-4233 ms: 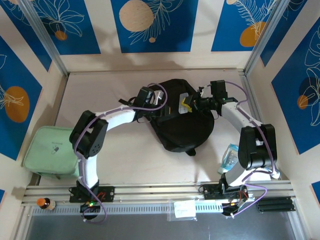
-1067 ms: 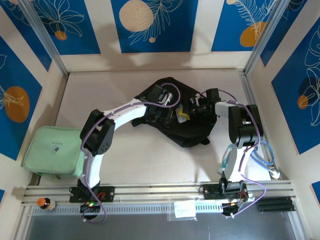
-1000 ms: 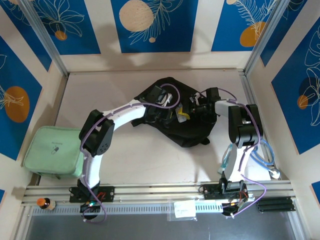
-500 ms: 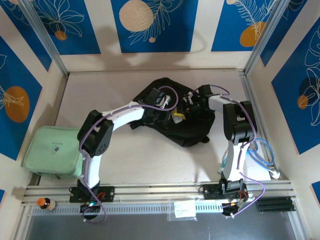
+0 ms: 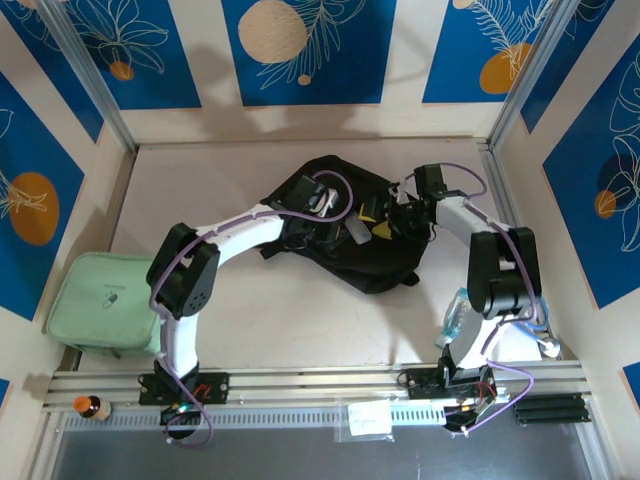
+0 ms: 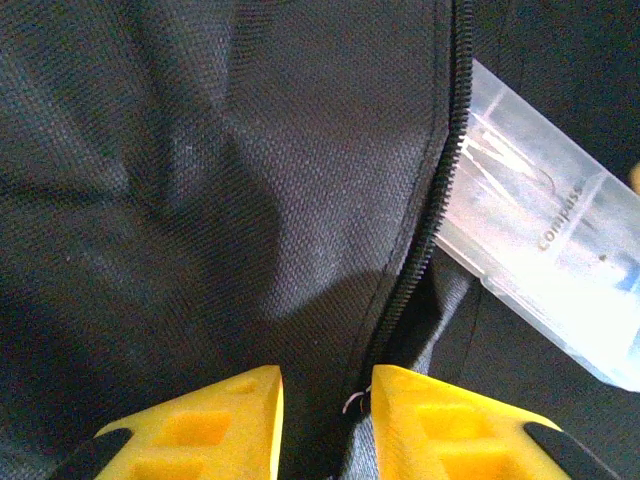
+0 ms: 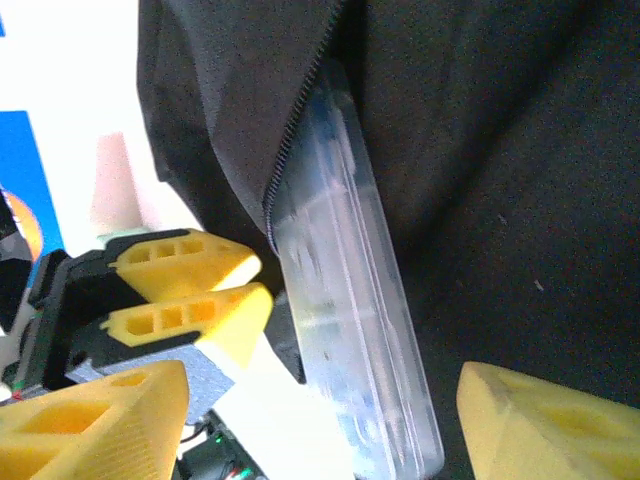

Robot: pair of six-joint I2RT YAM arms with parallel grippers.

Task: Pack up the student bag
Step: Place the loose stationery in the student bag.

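rail (image 5: 300, 385): runs along the 6 o'clock edge; a small orange-capped bottle (image 5: 88, 406) sits at its 7 o'clock end, a clear packet (image 5: 368, 418) at 6.
green case (image 5: 105, 300): lies flat at 8 o'clock, at the left edge of the table (image 5: 270, 310).
bag (image 5: 365, 262): black, lies flat just past the table's centre, toward 12 o'clock, well apart from the green case; its zip stands open and both arms reach onto it.
left gripper (image 6: 325, 420): over the bag's 10 o'clock part; fingers nearly together, the open zip edge runs down between them; whether they pinch it I cannot tell.
compass box (image 6: 540, 220): clear plastic, lettered "Compass", partly tucked under the zip edge, at 2 o'clock from the left fingers in the left wrist view.
right gripper (image 7: 325, 400): at the bag's 2 o'clock side; fingers wide apart, the compass box lies in the gap, not clamped; in the right wrist view the left gripper's yellow fingers show at 9 o'clock of the box, beside the zip edge.
wall (image 5: 305, 50): blue panels with pale leaf drawings, at 12 o'clock.
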